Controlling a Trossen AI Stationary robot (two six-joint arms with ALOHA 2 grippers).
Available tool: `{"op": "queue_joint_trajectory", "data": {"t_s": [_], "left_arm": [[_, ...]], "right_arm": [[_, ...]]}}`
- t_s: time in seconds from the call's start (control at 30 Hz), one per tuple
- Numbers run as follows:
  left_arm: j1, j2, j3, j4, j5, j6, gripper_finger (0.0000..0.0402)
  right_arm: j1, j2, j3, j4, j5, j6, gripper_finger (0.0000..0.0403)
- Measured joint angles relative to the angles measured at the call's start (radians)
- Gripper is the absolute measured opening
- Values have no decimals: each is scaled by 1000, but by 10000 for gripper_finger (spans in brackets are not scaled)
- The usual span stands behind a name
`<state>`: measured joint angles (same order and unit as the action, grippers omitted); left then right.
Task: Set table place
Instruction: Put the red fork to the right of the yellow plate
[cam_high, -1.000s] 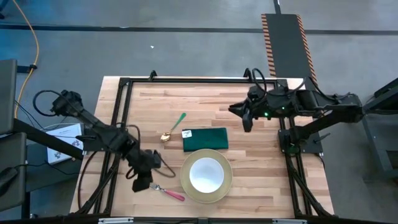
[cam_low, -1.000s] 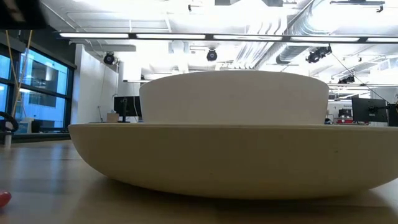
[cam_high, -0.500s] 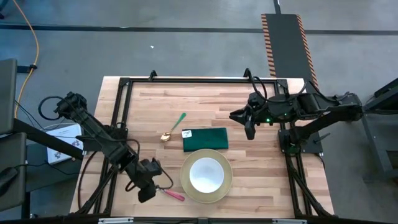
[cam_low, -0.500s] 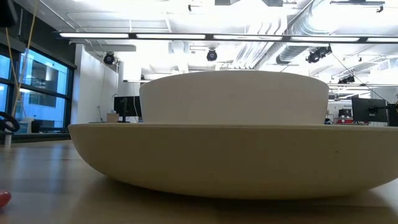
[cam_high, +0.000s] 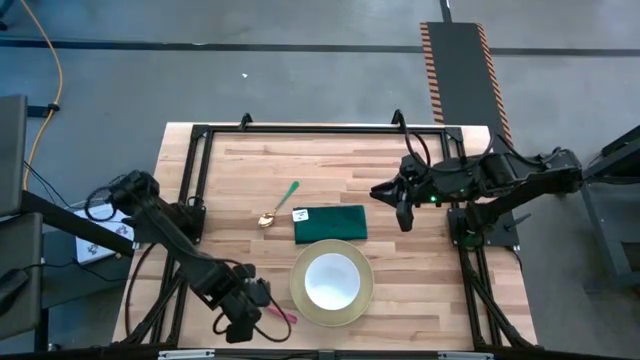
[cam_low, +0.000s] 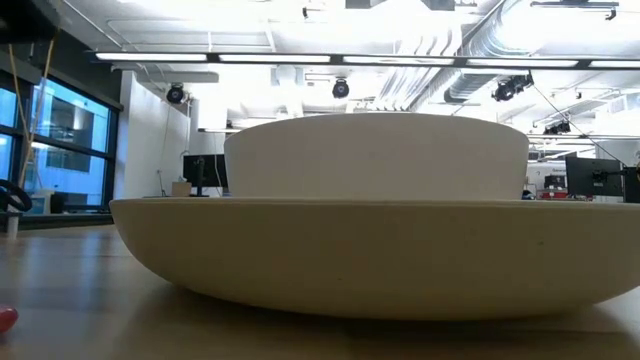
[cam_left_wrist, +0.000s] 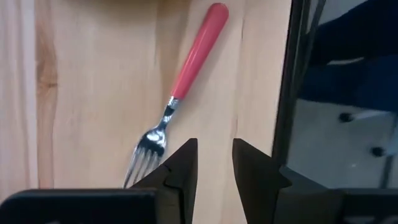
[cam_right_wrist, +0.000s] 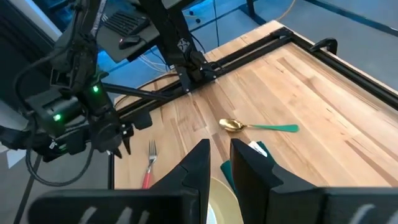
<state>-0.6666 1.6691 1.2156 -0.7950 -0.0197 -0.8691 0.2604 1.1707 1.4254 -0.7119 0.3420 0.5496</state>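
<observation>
The left claw (cam_high: 243, 318) sits at the near-left part of the surface (cam_high: 420, 280), just over the tine end of the fork (cam_high: 280, 315); in its wrist view its fingers stand a narrow gap apart with nothing between them, the fork (cam_left_wrist: 180, 93) lying free on the wood just ahead; the fork's pink handle points toward the plate (cam_high: 299, 300), which it lies just beside, aslant rather than squared up.

Farther in, the spoon (cam_high: 279, 204) lies on bare wood, gold bowl toward the left arm and green handle angled away, near the napkin (cam_high: 330, 223) but not on it; the napkin lies folded flat just behind the plate, its near edge meeting the plate's rim.

At centre near the front edge, the bowl (cam_high: 331, 281) is nested in the plate; the low view shows it sitting level inside the rim; that pairing looks finished.

On the right, the right claw (cam_high: 399, 205) hangs above the surface beyond the napkin's far corner; its fingers show a slim gap and hold nothing.

By my reading the task is partway: plate and bowl are placed; fork, spoon and perhaps napkin are yet to be straightened and set alongside.
</observation>
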Motion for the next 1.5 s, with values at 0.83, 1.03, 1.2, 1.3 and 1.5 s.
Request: {"op": "queue_joint_trajectory", "data": {"t_s": [0.83, 1.03, 1.2, 1.3, 1.5], "left_arm": [[64, 120, -2, 11, -17, 346, 97], [57, 164, -2, 13, 6, 369, 97], [58, 179, -2, 18, 11, 375, 97], [58, 183, -1, 23, 16, 376, 97], [58, 200, -1, 40, 20, 376, 97]], "right_arm": [[3, 0, 0, -11, 14, 11, 53], [3, 0, 0, -11, 13, 11, 53], [3, 0, 0, -12, 13, 10, 53], [3, 0, 0, -12, 13, 8, 53], [3, 0, 0, -12, 9, 8, 53]]}}
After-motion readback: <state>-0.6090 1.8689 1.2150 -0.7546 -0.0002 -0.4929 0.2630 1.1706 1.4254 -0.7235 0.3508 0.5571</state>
